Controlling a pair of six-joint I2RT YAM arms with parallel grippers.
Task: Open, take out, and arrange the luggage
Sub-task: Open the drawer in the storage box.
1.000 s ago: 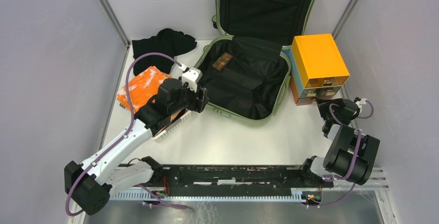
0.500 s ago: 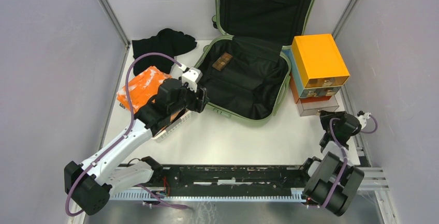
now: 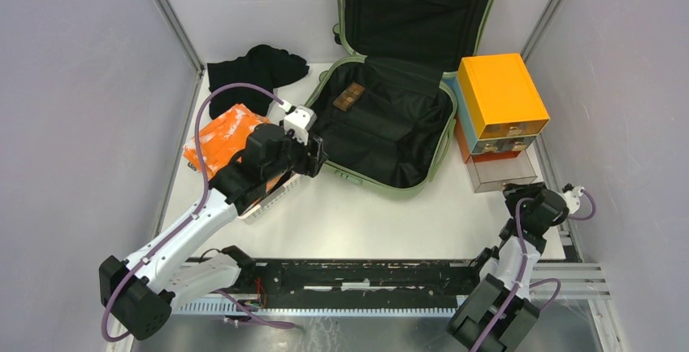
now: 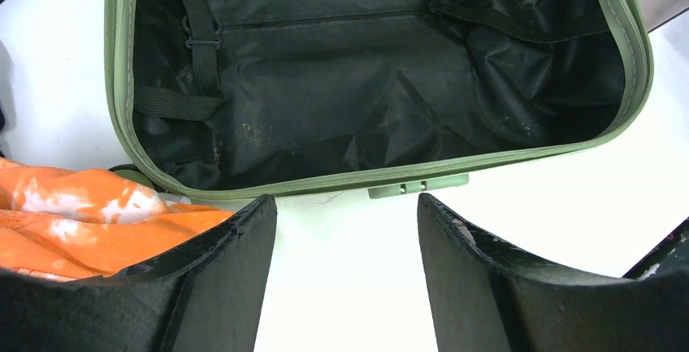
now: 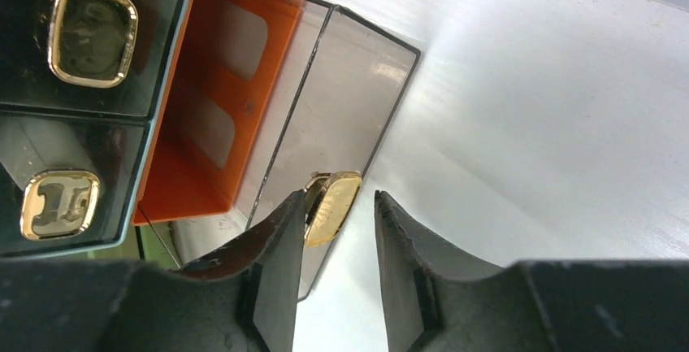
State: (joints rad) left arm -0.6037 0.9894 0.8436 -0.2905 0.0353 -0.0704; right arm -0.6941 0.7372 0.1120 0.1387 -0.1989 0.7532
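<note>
The luggage (image 3: 390,136), a sage-green suitcase, lies open at the back centre with its lid leaning on the rear wall. Its black lining (image 4: 366,116) fills the upper part of the left wrist view. A small brown block (image 3: 348,97) rests inside near the hinge. My left gripper (image 3: 313,157) hovers open just before the suitcase's front rim, nothing between its fingers (image 4: 345,202). My right gripper (image 3: 520,193) stands at the pulled-out clear bottom drawer (image 3: 502,173). The drawer's gold handle (image 5: 331,206) sits between the jaws (image 5: 337,197), against the left finger, with a gap to the right one.
The orange and light-blue drawer box (image 3: 500,96) stands right of the suitcase. A white perforated basket (image 3: 272,197) lies under my left wrist, beside an orange bundle (image 3: 223,136). Black cloth (image 3: 256,67) lies at the back left. Grey walls close in both sides.
My right arm drew back toward the near edge, pulling the clear bottom drawer out of the box. Its jaws have parted from the gold handle. The left arm has not moved.
</note>
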